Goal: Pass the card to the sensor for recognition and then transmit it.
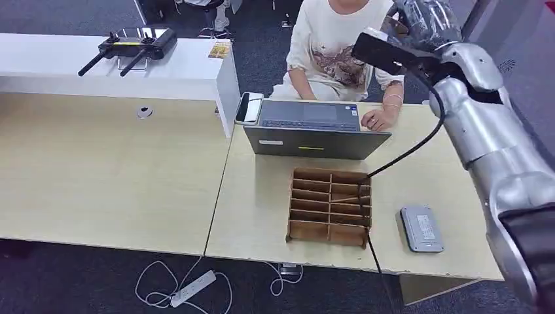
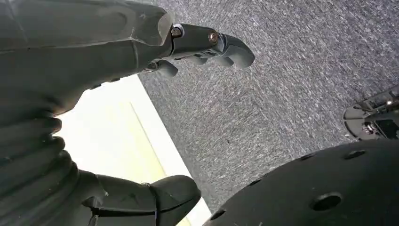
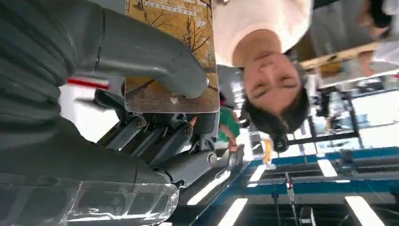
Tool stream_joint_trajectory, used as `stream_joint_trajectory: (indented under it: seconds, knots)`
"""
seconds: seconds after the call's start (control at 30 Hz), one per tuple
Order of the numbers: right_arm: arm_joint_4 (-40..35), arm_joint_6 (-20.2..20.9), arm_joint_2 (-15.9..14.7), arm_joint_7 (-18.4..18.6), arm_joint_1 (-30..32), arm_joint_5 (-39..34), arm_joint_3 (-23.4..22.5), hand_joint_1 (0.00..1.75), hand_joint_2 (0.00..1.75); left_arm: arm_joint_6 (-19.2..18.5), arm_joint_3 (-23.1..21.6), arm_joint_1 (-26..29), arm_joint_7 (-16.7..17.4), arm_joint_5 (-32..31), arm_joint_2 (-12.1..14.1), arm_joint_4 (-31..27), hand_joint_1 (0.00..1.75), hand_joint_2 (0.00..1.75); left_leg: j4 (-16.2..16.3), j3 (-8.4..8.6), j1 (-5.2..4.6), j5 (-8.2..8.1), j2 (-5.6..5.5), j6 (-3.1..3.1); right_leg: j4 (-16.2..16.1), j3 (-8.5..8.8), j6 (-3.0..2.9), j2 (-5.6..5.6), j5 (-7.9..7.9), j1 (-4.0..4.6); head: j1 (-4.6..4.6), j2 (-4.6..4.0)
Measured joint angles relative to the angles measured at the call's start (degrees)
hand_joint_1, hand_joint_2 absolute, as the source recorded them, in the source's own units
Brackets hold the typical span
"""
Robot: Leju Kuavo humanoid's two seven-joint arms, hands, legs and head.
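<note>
My right hand (image 1: 422, 23) is raised high at the far right, above the table and close in front of the seated person (image 1: 334, 46). In the right wrist view its thumb (image 3: 155, 56) presses a card (image 3: 174, 89) printed with autumn trees against the fingers (image 3: 160, 141), and the person's face is beyond it. The grey flat sensor (image 1: 422, 227) lies on the table near the front right edge, well below the hand. My left hand (image 2: 141, 94) hangs beside the table edge over grey carpet, fingers apart and holding nothing.
A wooden divided box (image 1: 330, 206) stands left of the sensor, with a black cable (image 1: 406, 154) running over it. A laptop (image 1: 314, 127) and a phone (image 1: 249, 106) lie behind it. The white counter (image 1: 65, 65) at back left bears a black controller (image 1: 137, 44) and a small yellowish card (image 1: 220, 49).
</note>
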Motion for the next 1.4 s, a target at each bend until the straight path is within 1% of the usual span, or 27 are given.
stream_joint_trajectory:
  seconds: [0.03, 0.1, 0.2, 0.27, 0.37, 0.6, 0.97, 1.17, 1.2, 1.23, 1.27, 1.4]
  knots:
    - [1.13, -0.52, 0.76, 1.04, -0.35, 1.00, 1.04, 1.75, 1.75, 0.00, -0.07, 0.00, -0.02, -0.11, 0.02, 0.00, 0.00, 1.75, 0.00, 0.00, 0.00, 0.00, 0.01, 0.00, 0.00, 0.00, 0.00, 0.01, 0.00, 0.00, 0.00, 0.00]
    - [3.04, -0.61, 1.84, 2.51, -0.96, 2.42, 1.70, 1.75, 1.75, 0.00, -0.15, -0.01, -0.02, -0.13, 0.04, 0.00, 0.00, 1.75, 0.00, 0.01, -0.01, 0.00, 0.02, 0.00, 0.00, 0.00, 0.00, 0.02, 0.00, -0.01, 0.00, 0.00]
    - [5.60, -0.65, 3.21, 5.77, -1.63, 7.28, 3.72, 1.75, 1.75, -0.17, -0.17, -0.01, -0.02, -0.11, 0.11, 0.00, 0.00, 1.75, 0.00, 0.00, -0.01, 0.00, 0.01, 0.00, -0.01, 0.00, 0.00, 0.01, 0.00, -0.01, 0.00, 0.00]
    - [7.19, -0.10, 4.11, 7.63, -2.03, 9.31, 5.26, 1.75, 1.75, -0.26, -0.17, -0.01, -0.02, -0.13, 0.15, 0.00, 0.00, 1.75, 0.00, 0.01, -0.01, 0.00, 0.01, 0.00, -0.01, 0.00, 0.00, 0.01, 0.00, -0.01, 0.00, 0.00]
    - [9.24, 1.23, 5.18, 9.70, -2.36, 10.22, 6.03, 1.75, 1.75, -0.33, -0.31, -0.01, -0.24, -0.22, 0.17, 0.00, 0.00, 1.75, 0.00, 0.02, -0.01, 0.00, 0.01, 0.00, -0.01, 0.00, 0.00, 0.01, 0.00, -0.01, 0.00, 0.00]
    - [11.69, 1.36, 5.64, 9.98, -2.34, 10.64, 6.29, 1.75, 1.75, -0.07, -0.92, 0.00, -0.68, -0.22, 0.22, 0.00, 0.00, 1.75, 0.00, 0.01, -0.01, 0.00, 0.01, 0.00, -0.01, 0.00, 0.00, 0.02, 0.01, -0.01, -0.02, 0.00]
    - [12.67, 1.80, 6.58, 10.44, -2.35, 15.08, 6.36, 1.75, 1.75, -0.02, -1.22, 0.00, -0.87, -0.11, 0.39, 0.00, 0.00, 1.75, 0.00, 0.02, -0.01, 0.00, 0.02, 0.00, 0.00, 0.00, 0.00, 0.02, 0.01, -0.01, 0.00, 0.00]
    - [12.96, 1.27, 7.08, 10.77, -2.19, 15.88, 6.36, 1.75, 1.75, -0.13, -1.24, 0.00, -1.11, -0.20, 0.39, 0.00, 0.00, 1.75, 0.00, 0.02, -0.01, 0.00, 0.02, 0.00, -0.01, 0.00, 0.00, 0.02, 0.01, -0.01, -0.02, 0.00]
    - [12.98, 1.12, 7.10, 11.06, -2.11, 16.06, 6.33, 1.22, 1.75, -0.15, -1.25, 0.00, -1.11, -0.20, 0.39, 0.00, 0.00, 1.75, 0.00, 0.02, -0.01, 0.00, 0.01, 0.00, -0.01, 0.00, 0.00, 0.02, 0.01, -0.01, -0.02, 0.00]
    - [12.98, 0.81, 7.15, 11.23, -2.00, 16.28, 6.27, 0.14, 1.75, -0.15, -1.27, 0.00, -1.11, -0.20, 0.39, 0.00, 0.00, 1.75, 0.00, 0.02, -0.01, 0.00, 0.01, 0.00, -0.01, 0.00, 0.00, 0.02, 0.01, -0.01, -0.02, 0.00]
    - [12.98, 0.55, 7.15, 11.55, -1.90, 16.43, 6.12, 0.00, 1.75, -0.24, -1.27, 0.01, -1.11, -0.13, 0.39, 0.00, 0.00, 1.75, 0.00, 0.02, -0.01, 0.00, 0.01, 0.00, -0.01, 0.00, 0.00, 0.02, 0.01, -0.01, 0.00, 0.00]
    - [12.98, 0.59, 7.12, 12.65, -1.52, 18.46, 4.93, 0.00, 1.75, -0.96, -1.11, 0.02, -1.11, 1.33, 0.39, 0.00, 0.00, 1.75, 0.00, 0.03, -0.01, 0.00, 0.02, 0.00, -0.02, -0.01, 0.00, 0.02, 0.01, -0.01, 0.00, 0.00]
